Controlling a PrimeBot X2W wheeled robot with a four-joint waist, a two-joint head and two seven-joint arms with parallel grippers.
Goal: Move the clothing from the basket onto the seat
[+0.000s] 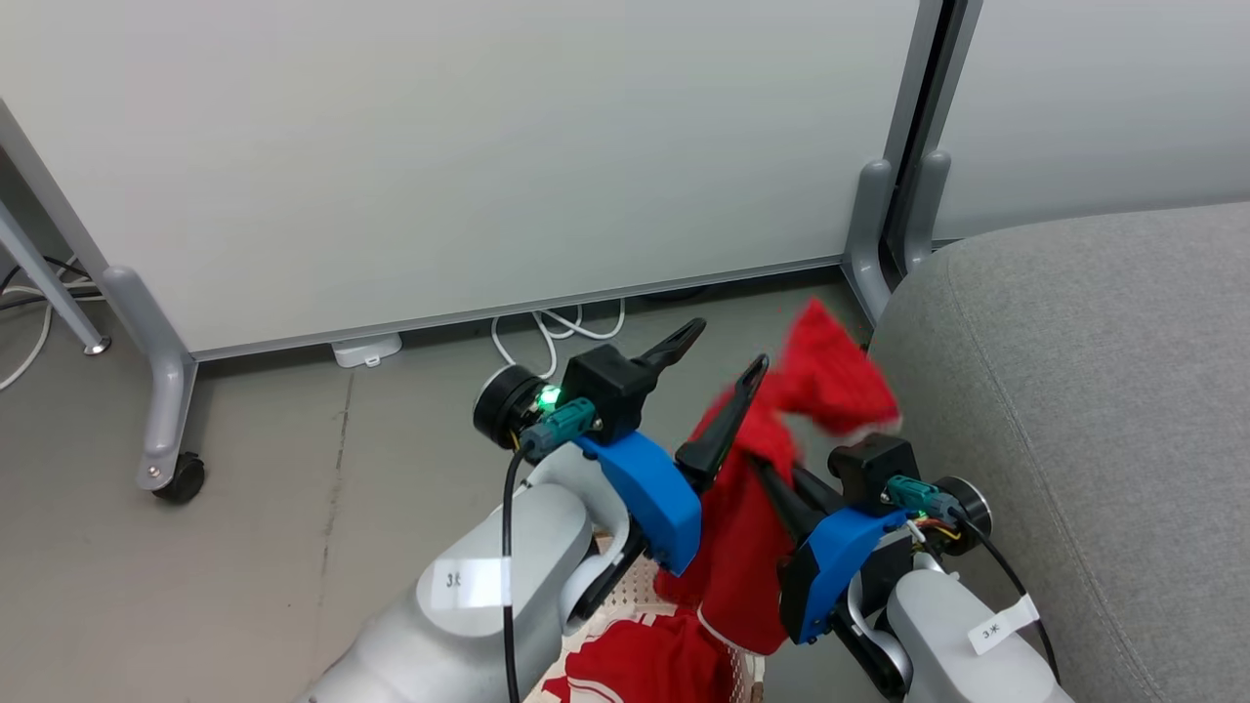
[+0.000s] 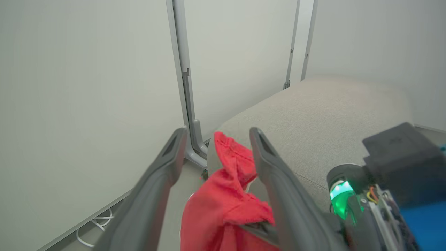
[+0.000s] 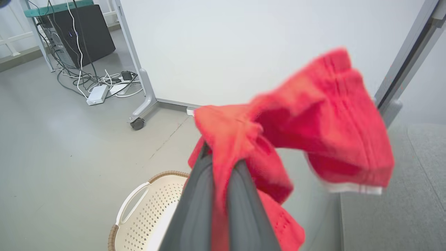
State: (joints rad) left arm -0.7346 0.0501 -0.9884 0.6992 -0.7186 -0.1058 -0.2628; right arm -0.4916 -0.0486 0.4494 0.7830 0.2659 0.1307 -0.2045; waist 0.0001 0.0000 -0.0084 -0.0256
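Observation:
My right gripper (image 1: 760,467) is shut on a red garment of the clothing (image 1: 830,381), held up above the basket (image 1: 625,591). Its upper flap, blurred and edged in white, swings toward the seat (image 1: 1074,391). In the right wrist view the closed fingers (image 3: 195,195) pinch the red fabric (image 3: 313,115) over the basket (image 3: 146,209). My left gripper (image 1: 728,346) is open just left of the garment, one finger against the cloth. From the left wrist the red cloth (image 2: 226,195) hangs between the spread fingers (image 2: 167,164), with the seat (image 2: 331,115) behind. More red clothing (image 1: 645,664) lies in the basket.
White partition panels (image 1: 439,146) on castor feet (image 1: 181,478) stand close behind, with white cables (image 1: 557,327) on the floor. In the right wrist view a black computer tower (image 3: 76,31) and a power strip (image 3: 97,94) sit far off. The grey floor (image 1: 293,488) stretches to the left.

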